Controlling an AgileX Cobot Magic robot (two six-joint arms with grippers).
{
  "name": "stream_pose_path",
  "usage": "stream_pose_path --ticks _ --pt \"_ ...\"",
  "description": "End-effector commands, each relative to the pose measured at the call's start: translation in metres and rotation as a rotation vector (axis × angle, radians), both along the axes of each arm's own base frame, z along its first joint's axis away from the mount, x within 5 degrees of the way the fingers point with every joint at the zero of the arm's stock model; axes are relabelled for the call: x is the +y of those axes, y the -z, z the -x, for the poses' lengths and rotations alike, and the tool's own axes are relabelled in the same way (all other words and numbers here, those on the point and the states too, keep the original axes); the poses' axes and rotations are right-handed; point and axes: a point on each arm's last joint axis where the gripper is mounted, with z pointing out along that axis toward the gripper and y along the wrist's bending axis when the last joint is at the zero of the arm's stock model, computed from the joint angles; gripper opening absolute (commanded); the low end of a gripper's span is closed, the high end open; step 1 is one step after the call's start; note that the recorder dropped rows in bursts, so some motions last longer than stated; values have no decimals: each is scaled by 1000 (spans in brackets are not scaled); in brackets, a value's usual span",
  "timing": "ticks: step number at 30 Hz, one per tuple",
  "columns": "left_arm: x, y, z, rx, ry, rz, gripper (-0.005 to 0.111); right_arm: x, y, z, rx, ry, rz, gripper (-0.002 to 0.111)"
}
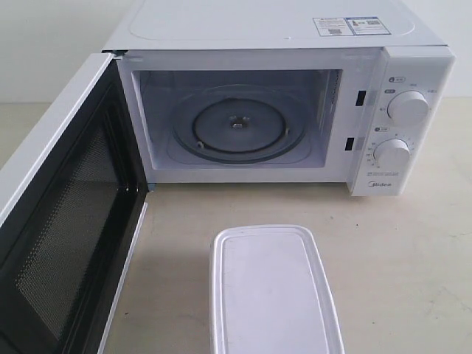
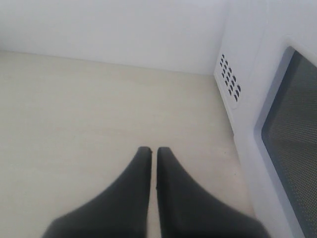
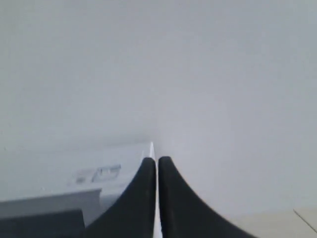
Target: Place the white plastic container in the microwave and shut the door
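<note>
Microwave (image 1: 295, 29) faces you, its door (image 1: 66, 221) swung wide at left; the white plastic container (image 1: 269, 291) (lidded) lies on the table (image 1: 413, 258) just before its opening. Your left gripper (image 2: 153, 151) and right gripper (image 3: 156, 161) are clenched, holding nothing.

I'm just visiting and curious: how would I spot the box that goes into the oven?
Start at the boxy white microwave oven, its mesh-lined door swung open on the left. On the pale beige tabletop before its opening lies a rectangular white plastic container with rounded corners. It is the only loose thing there, low, flat-lidded and knobless.
</note>
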Motion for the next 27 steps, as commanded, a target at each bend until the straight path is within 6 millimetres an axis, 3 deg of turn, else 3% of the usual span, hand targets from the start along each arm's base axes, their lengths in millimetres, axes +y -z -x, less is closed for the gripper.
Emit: stream_pose_path --ticks 1,6,11,13,16,21,24,27 --pt "0 0 0 -7 -5 0 4 0 -18 8 -152 -36 -78 0" --pt "0 0 0 -7 -5 0 4 1 -38 21 -408 -111 -190 0" --pt "0 0 0 -7 -5 0 4 0 -63 50 -806 -109 -130 0" --pt "0 0 0 -7 -5 0 4 0 -72 45 -718 -101 -133 0" --pt "0 0 0 -7 -5 0 4 0 -98 17 -504 -88 -142 0" --pt "0 0 0 -7 -5 0 4 -1 -134 -62 -203 -35 -63 0" --pt "0 0 0 -7 -5 0 4 -1 -135 -99 -218 -39 -65 0" --pt "0 0 0 -7 -5 0 4 2 -139 -114 -312 -78 -58 0"
